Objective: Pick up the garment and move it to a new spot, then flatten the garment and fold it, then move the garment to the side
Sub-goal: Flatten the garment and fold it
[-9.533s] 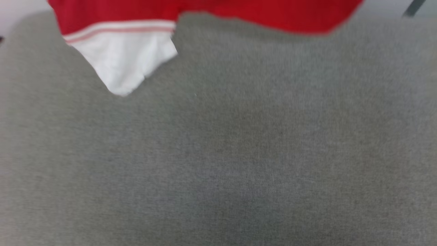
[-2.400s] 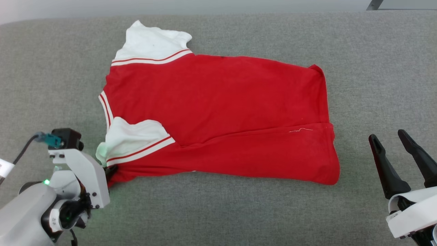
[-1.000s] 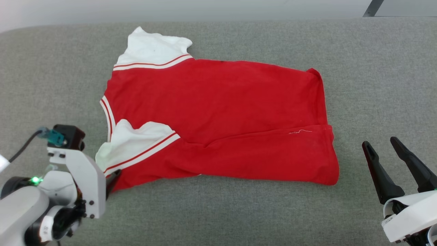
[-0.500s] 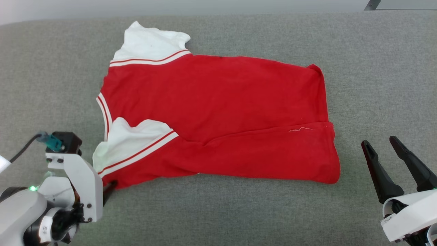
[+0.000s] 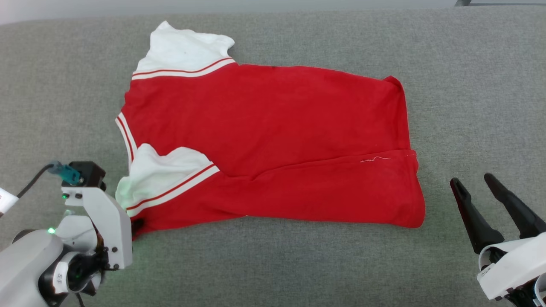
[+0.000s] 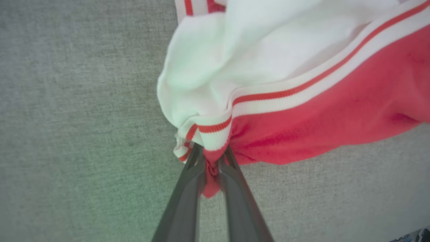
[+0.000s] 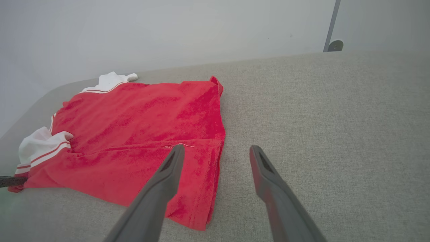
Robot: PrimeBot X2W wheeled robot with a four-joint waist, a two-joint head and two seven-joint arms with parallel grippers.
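left hand pinches the near-left striped-trim corner of red jersey with white sleeves, lying flat on grey fabric-covered counter. right hand spread, near jersey's near-right corner, not touching.

Your head camera is looking steeply down on the grey cushion. The left wrist one is sitting close at the garment's near-left corner; the right is looking low from the cushion's right side, sharing that corner.
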